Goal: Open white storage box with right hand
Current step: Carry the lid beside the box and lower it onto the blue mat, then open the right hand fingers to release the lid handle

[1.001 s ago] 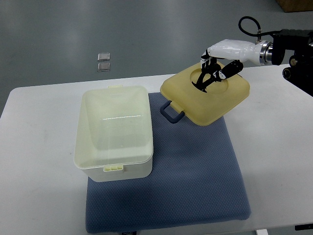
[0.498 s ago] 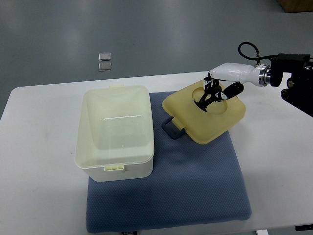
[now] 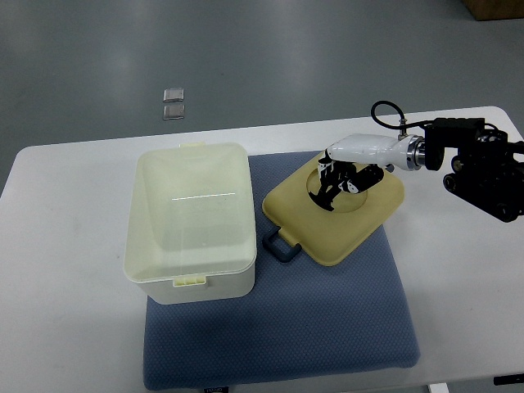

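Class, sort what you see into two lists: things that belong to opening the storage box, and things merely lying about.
Belongs to the job:
white storage box
yellow lid
right robot hand

Lying about:
blue mat
table
two small clear packets on the floor

Lid [image 3: 334,214] right of box [image 3: 191,222], on mat [image 3: 327,327]

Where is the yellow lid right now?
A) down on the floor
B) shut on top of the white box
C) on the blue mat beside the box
C: the yellow lid lies on the blue mat to the right of the open white box, with the right hand on it.
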### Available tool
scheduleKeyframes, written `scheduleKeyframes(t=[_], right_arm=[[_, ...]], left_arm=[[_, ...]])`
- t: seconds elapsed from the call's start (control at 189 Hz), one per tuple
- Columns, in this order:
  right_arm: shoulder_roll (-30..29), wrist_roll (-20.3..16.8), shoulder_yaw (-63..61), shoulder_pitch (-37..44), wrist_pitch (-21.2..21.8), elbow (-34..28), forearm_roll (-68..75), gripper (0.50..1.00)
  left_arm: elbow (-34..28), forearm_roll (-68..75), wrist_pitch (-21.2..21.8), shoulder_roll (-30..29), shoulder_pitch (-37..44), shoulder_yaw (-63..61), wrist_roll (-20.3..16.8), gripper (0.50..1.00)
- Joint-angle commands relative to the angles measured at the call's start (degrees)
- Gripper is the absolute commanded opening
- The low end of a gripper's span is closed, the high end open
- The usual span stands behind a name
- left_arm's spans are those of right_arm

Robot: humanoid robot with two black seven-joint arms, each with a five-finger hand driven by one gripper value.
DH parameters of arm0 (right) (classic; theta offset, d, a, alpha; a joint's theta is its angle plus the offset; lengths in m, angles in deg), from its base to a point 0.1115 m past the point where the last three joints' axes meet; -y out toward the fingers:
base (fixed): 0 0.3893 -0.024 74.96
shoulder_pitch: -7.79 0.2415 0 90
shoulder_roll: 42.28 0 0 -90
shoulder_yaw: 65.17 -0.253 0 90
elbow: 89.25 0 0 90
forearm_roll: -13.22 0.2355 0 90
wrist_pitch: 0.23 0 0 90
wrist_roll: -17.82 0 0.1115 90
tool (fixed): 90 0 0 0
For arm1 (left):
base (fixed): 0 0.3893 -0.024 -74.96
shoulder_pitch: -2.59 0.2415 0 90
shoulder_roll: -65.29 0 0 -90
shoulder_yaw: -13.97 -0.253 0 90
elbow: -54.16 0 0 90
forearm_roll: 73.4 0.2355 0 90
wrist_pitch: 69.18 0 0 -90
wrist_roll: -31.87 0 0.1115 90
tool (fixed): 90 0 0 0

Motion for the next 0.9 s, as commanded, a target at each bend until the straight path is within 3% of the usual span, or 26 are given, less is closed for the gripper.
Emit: scheduleKeyframes(t=[0.0,0.249,0.297,0.339,0.35,0.366,0.371,0.413,0.895], right_arm=[[-0.5,-0.1,0.2,-0.1,0.0,0.0,0.0,0.500],[-0.6,0.1,0.1,-0.2,0.4,-0.2,0.1,0.500],[-0.5,0.1,0.0,-0.1,0.5,-0.2,0.2,0.564],[-0.5,0.1,0.0,-0.1,0.6,-0.2,0.4,0.686],[-0.5,0.1,0.0,0.0,0.6,-0.2,0.6,0.770],[-0.5,0.1,0.0,0.0,0.7,-0.2,0.7,0.807],[-0.5,0.1,0.0,0.0,0.7,-0.2,0.8,0.843],[-0.5,0.1,-0.1,0.0,0.9,-0.2,0.9,0.909],[0.5,0.1,-3.8,1.2,2.6,-0.4,2.4,0.926]], left_arm=[[0.0,0.0,0.0,0.0,0.0,0.0,0.0,1.000],[0.0,0.0,0.0,0.0,0.0,0.0,0.0,1.000],[0.0,0.0,0.0,0.0,0.0,0.0,0.0,1.000],[0.0,0.1,0.0,0.0,0.0,0.0,0.0,1.000],[0.0,0.0,0.0,0.0,0.0,0.0,0.0,1.000],[0.0,0.0,0.0,0.0,0.0,0.0,0.0,1.000],[0.0,0.0,0.0,0.0,0.0,0.0,0.0,1.000],[0.0,0.0,0.0,0.0,0.0,0.0,0.0,1.000],[0.0,0.1,0.0,0.0,0.0,0.0,0.0,1.000]])
